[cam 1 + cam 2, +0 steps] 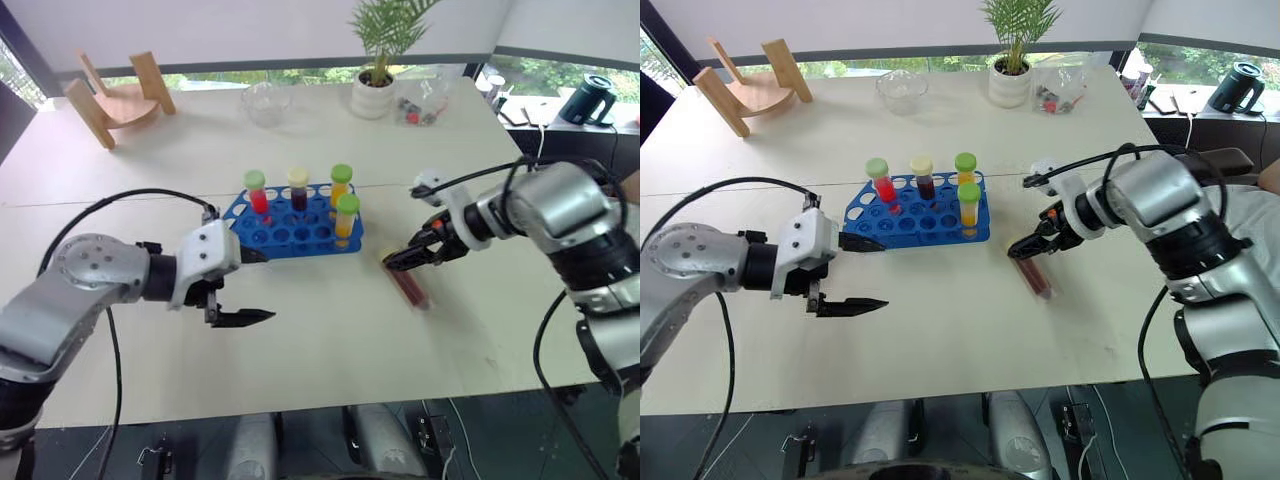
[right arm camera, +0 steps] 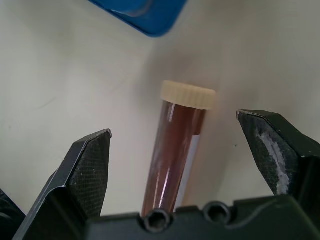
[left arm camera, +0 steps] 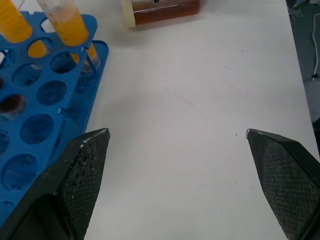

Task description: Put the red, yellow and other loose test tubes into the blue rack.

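Right wrist view: right gripper (image 2: pixel 175 137) jaws wide, straddling the loose brown tube (image 2: pixel 176 155) on the table (image 1: pixel 330 340); next, close on it and carry it to the blue rack (image 1: pixel 290 225); left gripper (image 1: pixel 250 290) also open, idle.

A blue rack (image 1: pixel 296 229) with rows of round holes is sitting flat on the desk, and four capped tubes are standing upright in it: a red one with a green cap (image 1: pixel 257 192), a dark one with a cream cap (image 1: pixel 298 189), and two orange ones with green caps (image 1: pixel 341 184) (image 1: pixel 347 219), the last at the rack's near right corner. One loose tube (image 1: pixel 408 284), filled with brown liquid and closed by a cream cap (image 2: pixel 188 94), is lying on its side on the desk just beside the rack's right end, its cap pointing toward the rack.
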Robot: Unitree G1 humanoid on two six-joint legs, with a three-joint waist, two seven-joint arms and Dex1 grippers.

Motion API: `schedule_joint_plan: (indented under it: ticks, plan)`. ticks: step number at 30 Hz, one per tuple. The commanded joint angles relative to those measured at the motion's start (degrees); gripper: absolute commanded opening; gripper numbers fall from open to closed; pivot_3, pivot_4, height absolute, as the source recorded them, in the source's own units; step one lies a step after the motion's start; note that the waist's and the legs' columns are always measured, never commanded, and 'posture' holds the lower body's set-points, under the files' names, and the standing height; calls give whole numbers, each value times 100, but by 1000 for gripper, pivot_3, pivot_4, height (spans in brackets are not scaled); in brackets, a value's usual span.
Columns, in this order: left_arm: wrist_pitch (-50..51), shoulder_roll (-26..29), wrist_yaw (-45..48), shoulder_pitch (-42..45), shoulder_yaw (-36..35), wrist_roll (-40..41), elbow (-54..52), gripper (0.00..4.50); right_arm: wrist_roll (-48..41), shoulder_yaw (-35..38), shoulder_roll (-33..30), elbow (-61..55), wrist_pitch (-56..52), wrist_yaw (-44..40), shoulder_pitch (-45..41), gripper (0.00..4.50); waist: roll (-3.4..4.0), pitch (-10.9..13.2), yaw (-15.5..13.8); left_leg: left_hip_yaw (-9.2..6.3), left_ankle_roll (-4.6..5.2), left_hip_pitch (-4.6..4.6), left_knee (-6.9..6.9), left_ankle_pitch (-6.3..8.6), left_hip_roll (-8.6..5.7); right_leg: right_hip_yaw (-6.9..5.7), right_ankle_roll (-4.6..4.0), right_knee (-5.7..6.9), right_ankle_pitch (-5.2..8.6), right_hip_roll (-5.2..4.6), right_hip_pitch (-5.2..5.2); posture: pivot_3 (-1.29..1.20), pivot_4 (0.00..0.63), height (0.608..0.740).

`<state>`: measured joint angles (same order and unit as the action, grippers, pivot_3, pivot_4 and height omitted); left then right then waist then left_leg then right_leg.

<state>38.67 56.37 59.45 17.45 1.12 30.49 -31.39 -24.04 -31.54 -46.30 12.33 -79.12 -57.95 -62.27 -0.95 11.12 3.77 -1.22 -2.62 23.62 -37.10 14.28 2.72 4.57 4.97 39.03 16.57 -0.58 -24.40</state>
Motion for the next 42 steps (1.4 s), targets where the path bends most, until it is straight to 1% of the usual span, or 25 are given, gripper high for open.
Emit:
schedule_joint_plan:
  ticks: [1, 3, 5, 6, 8, 10, 12, 13, 14, 15, 16, 18, 20, 21, 22, 24, 26, 27, 28, 30, 32, 34, 38, 40, 42]
  plan:
    - [68, -158, -318, -163, -151, 51, -327, 4500, 298, -396, 197, 444, 270, -232, -238, 4447, 0, 0, 6, 0, 0, 0, -1, 0, 0, 0, 0, 0, 0, 0, 0, 0, 150, 740]
    - [120, -254, -452, -263, -128, 64, -416, 4500, 507, -713, 253, 462, 490, -358, -221, 4447, 0, 0, 10, 0, 0, -1, -1, 0, 0, 0, 0, 0, 0, 0, 0, 0, 150, 740]
    - [163, -314, -549, -320, -96, 59, -497, 4500, 733, -1051, 156, 332, 743, -537, -103, 4447, -5, -4, 10, 0, 0, -2, -2, 0, 1, 0, 0, 1, 0, 1, 2, 0, 150, 740]
    - [183, -336, -595, -327, -70, 52, -531, 4500, 830, -1207, 53, 245, 869, -685, -35, 4210, -6, -4, 10, -2, 0, -3, -2, 0, 2, -1, 0, 1, 0, 2, 2, 0, 150, 740]
    - [199, -371, -664, -368, -46, 31, -570, 4500, 1064, -1445, -182, 91, 1177, -909, 139, 3557, -6, -4, -2, -1, 0, -6, -4, 0, 1, -2, 1, 1, -1, 1, 7, 0, 150, 740]
    - [199, -397, -716, -444, -48, 28, -602, 4500, 1233, -1557, -339, -10, 1375, -1098, 262, 2621, -9, -6, -50, -5, 0, -8, -5, 0, 0, -6, 1, 1, 0, 0, 12, 0, 150, 740]
    - [212, -417, -769, -488, -55, 39, -629, 4500, 1365, -1569, -434, -75, 1477, -1256, 343, 1489, -12, -8, -93, -5, 0, -8, -5, 0, 0, -6, 1, 0, 0, 0, 14, 0, 150, 740]
    - [221, -425, -789, -496, -58, 43, -638, 4500, 1446, -1563, -485, -111, 1551, -1326, 384, 1114, -12, -8, -110, -5, 0, -9, -6, 0, 0, -6, 1, 0, 0, 0, 14, 0, 150, 740]
    - [219, -427, -795, -505, -67, 44, -636, 4500, 1503, -1541, -513, -140, 1592, -1378, 414, 870, -13, -8, -126, -4, 0, -10, -6, 0, 0, -6, 1, 0, 0, 0, 15, 0, 150, 740]
    - [213, -422, -793, -515, -80, 47, -632, 4500, 1523, -1507, -522, -159, 1570, -1445, 431, 862, -14, -9, -133, -5, 0, -13, -6, 0, 0, -6, 1, 1, 0, 0, 18, 0, 150, 740]
    - [210, -412, -791, -509, -93, 42, -602, 4500, 1643, -1366, -534, -154, 1941, -1420, 458, 862, -16, -10, -140, -6, 0, -15, -7, 0, 0, -7, 0, 0, 0, 0, 20, 0, 150, 740]
    - [175, -346, -743, -539, -156, 19, -514, 4500, 1653, -1045, -425, -111, 2083, -1428, 377, 862, -21, -13, -134, -6, -1, -15, -10, 0, 0, -8, 0, 0, 0, 0, 24, 0, 150, 740]
    - [115, -196, -604, -630, -316, -10, -316, 4500, 1335, -382, -326, -534, 2659, -1604, 345, 862, -20, -11, -122, -1, -1, -15, -13, 0, 0, -5, 1, 0, 0, -1, 24, 0, 150, 740]
    - [73, -117, -527, -686, -424, -23, -182, 4500, 970, 122, -155, -834, 2586, -1585, 359, 862, -13, -7, -93, -1, -1, -15, -13, 0, 0, -5, 1, 0, 0, -1, 21, 0, 150, 740]
    - [34, -56, -456, -726, -540, -6, -39, 4500, 595, 644, 50, -1151, 2593, -1523, 434, 862, -5, -2, -54, 3, -1, -15, -9, 0, 2, -2, 0, 1, -1, 1, 14, 0, 150, 740]
    - [31, -55, -328, -672, -934, 209, 432, 4500, -230, 1892, 860, -2096, 2566, -836, 918, 862, -5, -1, 9, -1, 0, -15, 0, 0, 5, -2, -1, 9, -1, 7, 6, 0, 150, 740]
    - [12, -57, -193, -604, -1217, 365, 818, 4500, -663, 2618, 1547, -2835, 2461, -163, 1336, 862, -7, -2, 13, -22, 0, -15, 4, 0, 15, -12, -12, 18, 3, 21, 7, 0, 150, 740]
    - [-15, -43, -109, -574, -1323, 409, 1002, 4500, -750, 2831, 1919, -3084, 2393, 255, 1492, 862, -10, -4, -1, -32, 0, -12, 6, 0, 16, -18, -16, 19, 6, 25, 7, 0, 150, 740]
    - [-37, -6, -5, -537, -1410, 442, 1200, 4500, -554, 2853, 2384, -3359, 2792, 806, 1855, 862, -10, -5, -24, -41, 0, -9, 8, 0, 16, -28, -20, 18, 9, 24, 8, 0, 150, 740]
    - [50, 21, 154, -468, -1523, 576, 1458, 4500, -180, 2733, 2946, -3678, 3484, 1483, 2351, 862, -18, -9, -71, -41, -1, -6, 7, 0, 11, -38, -21, 14, 10, 10, 12, 0, 150, 740]
    - [82, 103, 268, -488, -1473, 530, 1646, 4500, 486, 2400, 3639, -3472, 4592, 2284, 2817, 862, -18, -9, -102, -31, -5, -3, 4, -2, 1, -35, -18, 12, 10, -4, 11, 0, 150, 740]
    - [39, 138, 262, -444, -1414, 416, 1840, 4500, 907, 2228, 4220, -3165, 5343, 2882, 3069, 862, -14, -7, -101, -22, -11, -3, -2, -5, 1, -29, -16, 11, 8, -5, 10, 0, 150, 740]
    - [69, 276, 431, -418, -1352, 369, 1933, 4500, 1739, 1860, 4718, -2392, 6560, 3630, 3267, 862, -21, -11, -108, -20, -34, -6, 1, -19, 3, -27, -18, 13, 8, -1, 8, 0, 150, 740]
    - [113, 337, 478, -428, -1362, 386, 1902, 4500, 1907, 1755, 4872, -2188, 6845, 3849, 3384, 862, -23, -12, -114, -23, -36, -6, 3, -20, 4, -28, -18, 13, 8, -1, 10, 0, 150, 740]
    - [149, 354, 476, -409, -1363, 407, 1877, 4500, 2076, 1568, 4874, -2063, 7093, 3872, 3512, 862, -23, -12, -115, -23, -36, -7, 8, -20, 3, -28, -18, 13, 8, -1, 9, 0, 150, 740]
